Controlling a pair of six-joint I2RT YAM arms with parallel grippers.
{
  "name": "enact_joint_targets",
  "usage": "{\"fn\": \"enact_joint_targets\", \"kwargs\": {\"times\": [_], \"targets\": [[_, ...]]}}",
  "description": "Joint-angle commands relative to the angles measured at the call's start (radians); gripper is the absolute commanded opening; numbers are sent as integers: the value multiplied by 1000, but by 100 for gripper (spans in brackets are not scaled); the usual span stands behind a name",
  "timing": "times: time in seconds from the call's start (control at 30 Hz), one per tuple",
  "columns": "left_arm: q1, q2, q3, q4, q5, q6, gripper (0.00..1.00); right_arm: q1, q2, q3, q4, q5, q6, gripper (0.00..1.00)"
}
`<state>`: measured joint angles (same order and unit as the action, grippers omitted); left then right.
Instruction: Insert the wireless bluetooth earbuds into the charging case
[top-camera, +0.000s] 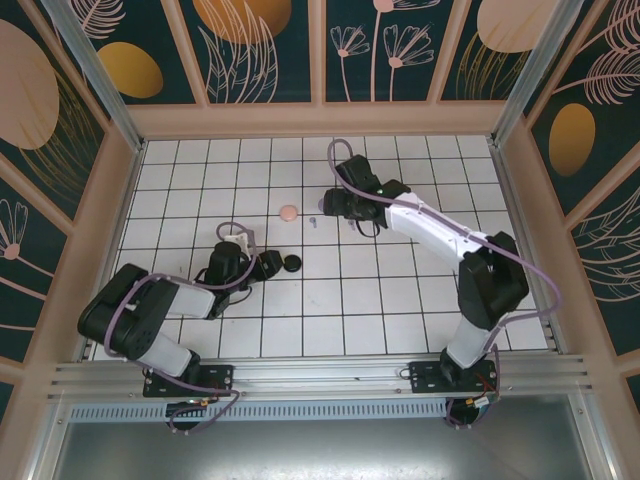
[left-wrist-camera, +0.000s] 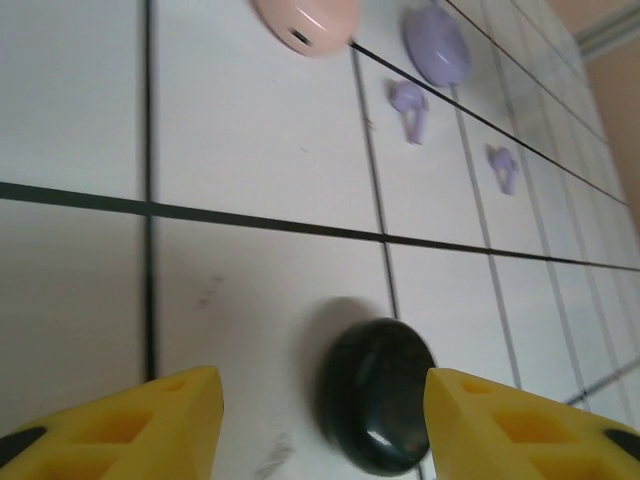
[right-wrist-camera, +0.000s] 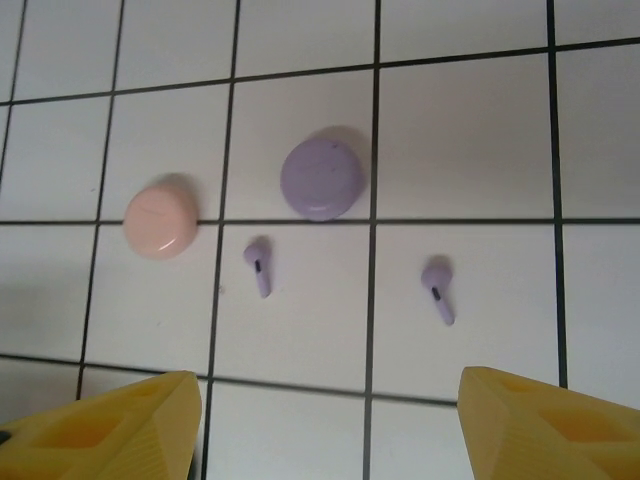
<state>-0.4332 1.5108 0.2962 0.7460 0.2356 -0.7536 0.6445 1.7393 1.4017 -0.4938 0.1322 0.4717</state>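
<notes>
On the tiled counter (top-camera: 400, 300), left claw (left-wrist-camera: 320, 405) spread open, black case (left-wrist-camera: 378, 395) just ahead at twelve o'clock; right claw (right-wrist-camera: 330, 420), also open, poised above two lilac earbuds (right-wrist-camera: 258, 268), likely for pickup.

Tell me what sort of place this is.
Probably a robot test cell, not a home or shop: a left arm and right arm bolted to an aluminium rail, a white grid-tiled table, and printed floral panels boxing it in.

White gridded tabletop (top-camera: 400, 300), floral walls (top-camera: 260, 50)
</notes>
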Motion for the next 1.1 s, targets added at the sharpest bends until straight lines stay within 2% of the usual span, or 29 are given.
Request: {"fn": "enact_joint_targets", "kwargs": {"times": [0.0, 0.07, 0.13, 0.27, 0.3, 0.47, 0.77, 1.07], "targets": [[7, -114, 27, -211, -143, 73, 56, -29, 89, 82, -18, -15, -47, 69], [6, -192, 38, -262, -195, 94, 57, -42, 153, 132, -32, -19, -75, 70], [8, -279, 48, -298, -251, 123, 62, -56, 225, 203, -59, -17, -112, 70], [10, -416, 73, -316, -354, 198, 78, -75, 357, 332, -98, -32, -197, 72], [10, -444, 82, -311, -372, 221, 79, -78, 391, 364, -111, -34, -216, 72], [12, -494, 129, -271, -419, 291, 99, -82, 498, 489, -163, -22, -264, 72], [14, -417, 248, -262, -498, 289, 99, -80, 582, 570, -184, -66, -252, 71], [14, -332, 307, -234, -445, 320, 99, -71, 623, 585, -187, -98, -245, 70]]}}
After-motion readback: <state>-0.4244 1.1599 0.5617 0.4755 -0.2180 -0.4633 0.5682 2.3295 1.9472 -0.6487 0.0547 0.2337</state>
